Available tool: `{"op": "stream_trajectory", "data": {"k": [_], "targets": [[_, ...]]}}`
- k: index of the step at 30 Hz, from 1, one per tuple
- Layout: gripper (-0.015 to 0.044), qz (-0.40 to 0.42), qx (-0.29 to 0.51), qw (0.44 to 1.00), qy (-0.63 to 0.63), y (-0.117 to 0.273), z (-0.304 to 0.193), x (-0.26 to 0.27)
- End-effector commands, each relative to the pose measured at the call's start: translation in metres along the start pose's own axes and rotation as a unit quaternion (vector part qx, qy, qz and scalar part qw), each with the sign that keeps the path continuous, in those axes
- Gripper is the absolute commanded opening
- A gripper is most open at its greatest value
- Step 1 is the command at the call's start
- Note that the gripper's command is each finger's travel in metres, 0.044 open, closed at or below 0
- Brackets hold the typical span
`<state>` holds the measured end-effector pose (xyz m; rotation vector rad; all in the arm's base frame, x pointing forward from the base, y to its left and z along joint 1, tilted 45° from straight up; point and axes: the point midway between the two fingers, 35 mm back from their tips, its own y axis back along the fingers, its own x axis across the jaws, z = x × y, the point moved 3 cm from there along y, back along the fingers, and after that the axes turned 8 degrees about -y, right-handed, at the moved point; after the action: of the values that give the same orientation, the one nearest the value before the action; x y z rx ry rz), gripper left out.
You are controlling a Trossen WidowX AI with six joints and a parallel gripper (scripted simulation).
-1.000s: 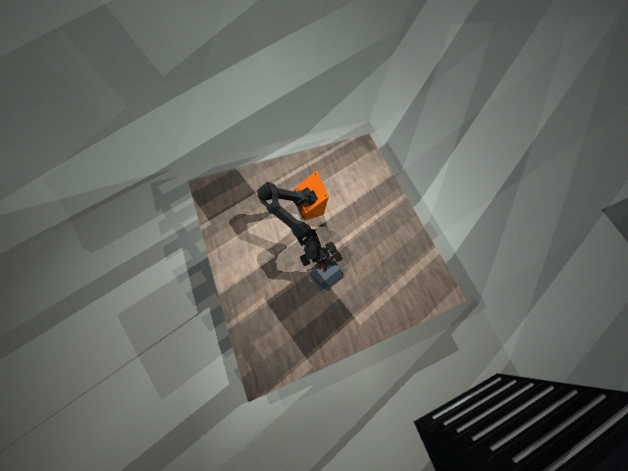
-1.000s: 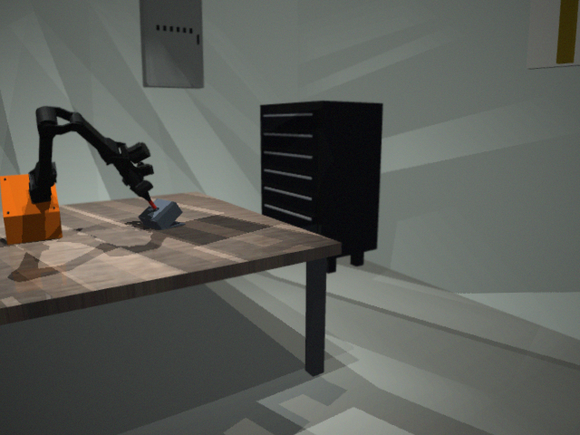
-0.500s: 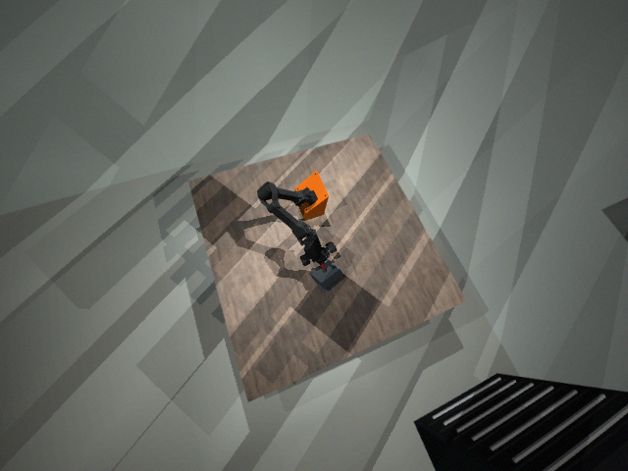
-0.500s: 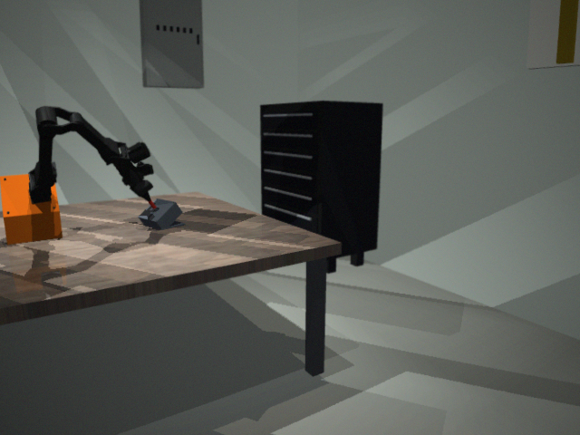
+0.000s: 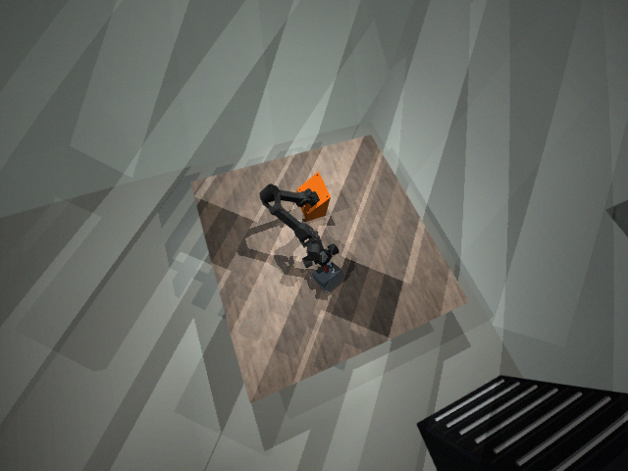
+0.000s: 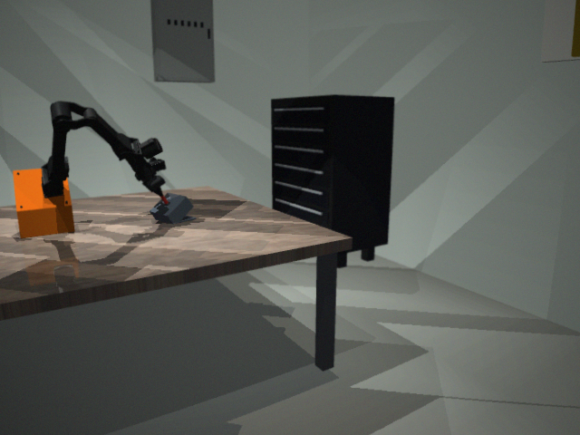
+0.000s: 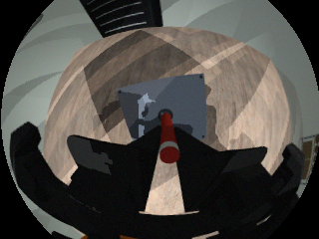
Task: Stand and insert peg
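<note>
Black six-joint arm, mounted on an orange base block (image 5: 317,210) (image 6: 44,222), reaches over the wood-grain table (image 5: 405,228) (image 6: 262,241) (image 7: 244,80) to the blue-gray sloped panel block (image 5: 330,280) (image 6: 177,208) (image 7: 186,100). Gripper (image 5: 325,265) (image 6: 162,194) (image 7: 166,130) pinching the red peg (image 5: 325,268) (image 6: 164,200) (image 7: 168,131), fingers nearly together around it. White band sits near the peg's end closer to the wrist camera; plain end points at the panel. Peg tilted, not upright, far end at the panel's single round hole (image 7: 164,115) in the wrist view; how deep it goes, cannot tell. Gripper not let go, peg not left on its own. Panel face slopes down toward the arm side, small dark dots at its visible corners. Black drawer cabinet (image 5: 527,420) (image 6: 361,173) (image 7: 125,15) with pale handle strips stands on the floor beyond the table; gray wall box (image 6: 183,51) hangs on the wall.
</note>
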<state>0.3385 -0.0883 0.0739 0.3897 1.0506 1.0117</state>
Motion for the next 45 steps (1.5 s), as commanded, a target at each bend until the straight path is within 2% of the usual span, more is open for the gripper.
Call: {"op": "stream_trajectory", "data": {"k": [1,45], "targets": [[0.0,0.001,-0.002,1.0,0.001,-0.002,0.001,0.0],[0.0,0.001,-0.002,1.0,0.001,-0.029,0.002,0.001]]}}
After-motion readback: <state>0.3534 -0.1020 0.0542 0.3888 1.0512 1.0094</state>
